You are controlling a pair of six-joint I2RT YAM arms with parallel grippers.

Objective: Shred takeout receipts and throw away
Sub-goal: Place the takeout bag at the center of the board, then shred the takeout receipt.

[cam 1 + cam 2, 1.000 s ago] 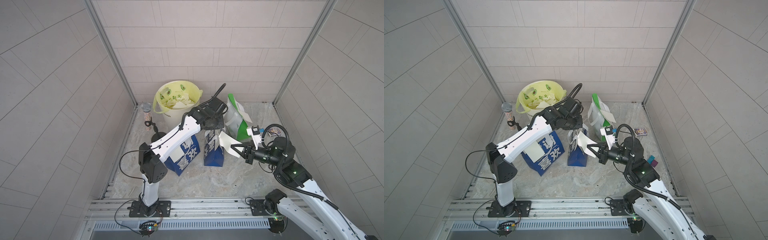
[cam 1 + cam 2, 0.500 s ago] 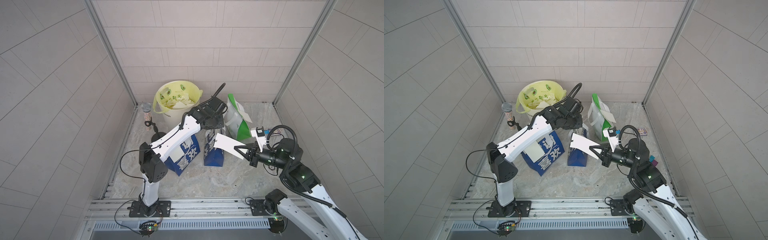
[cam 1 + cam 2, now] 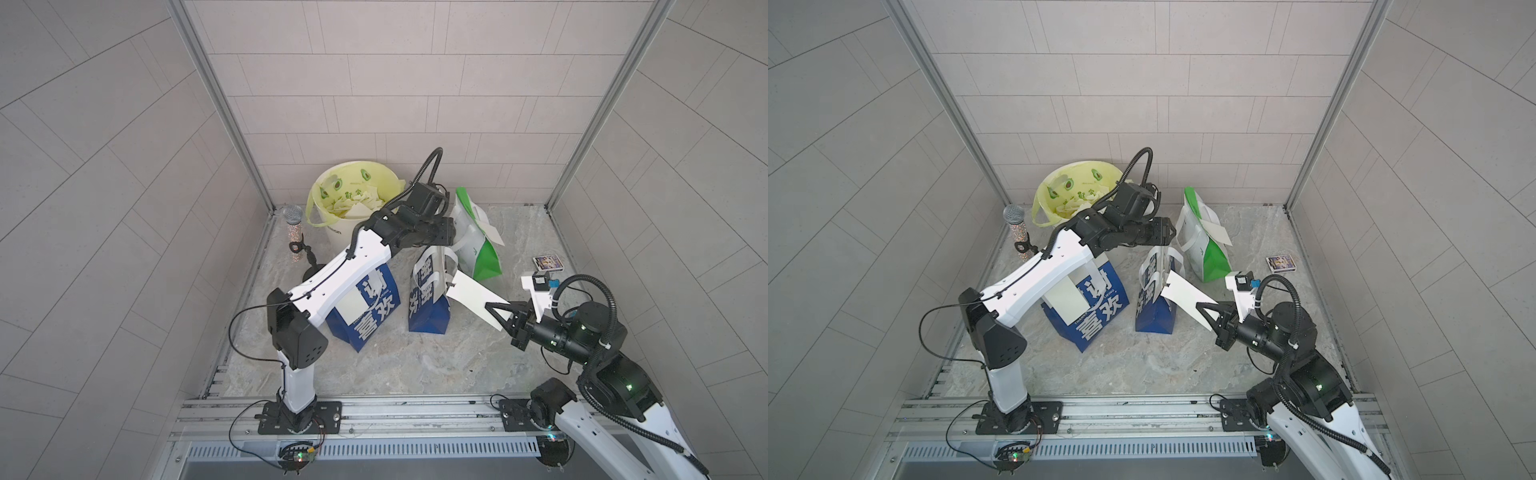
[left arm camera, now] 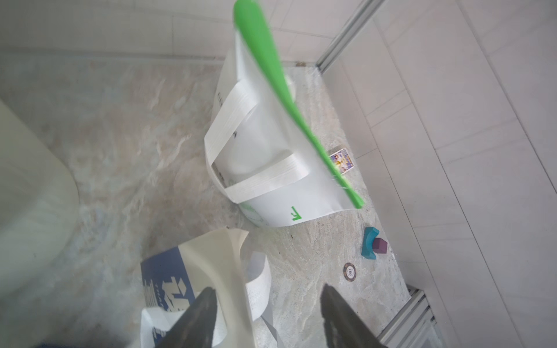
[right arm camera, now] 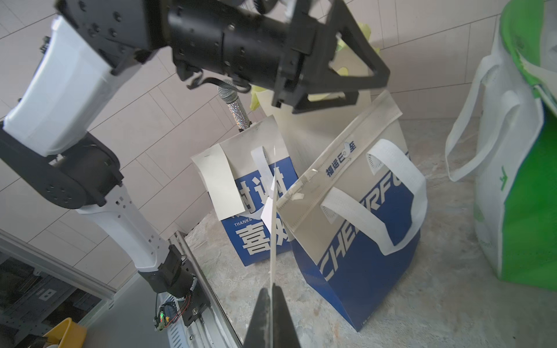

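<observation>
My right gripper (image 3: 493,313) (image 5: 272,290) is shut on a white takeout receipt (image 3: 473,297) (image 5: 272,241). The slip stretches from the jaws to the side of the middle blue bag (image 3: 430,307) (image 5: 361,241). My left gripper (image 3: 451,232) (image 4: 266,290) (image 5: 372,87) hangs open just above that bag's top edge and holds nothing. Another receipt (image 5: 223,183) sticks to the left blue bag (image 3: 374,307). A third slip (image 3: 488,230) hangs on the green-and-white bag (image 3: 478,249). White torn scraps (image 3: 353,205) lie in the yellow-lined bin (image 3: 332,232) at the back.
A glittery microphone (image 3: 294,232) stands by the left wall. A small card box (image 3: 548,262) lies by the right wall, near a teal and purple block (image 4: 372,244) and a poker chip (image 4: 349,269). The metal rail (image 3: 374,409) runs along the front.
My right gripper has drawn back to the right with the receipt, pulling it out flat from the middle blue bag. My left gripper has opened and let go of the bag's top.
</observation>
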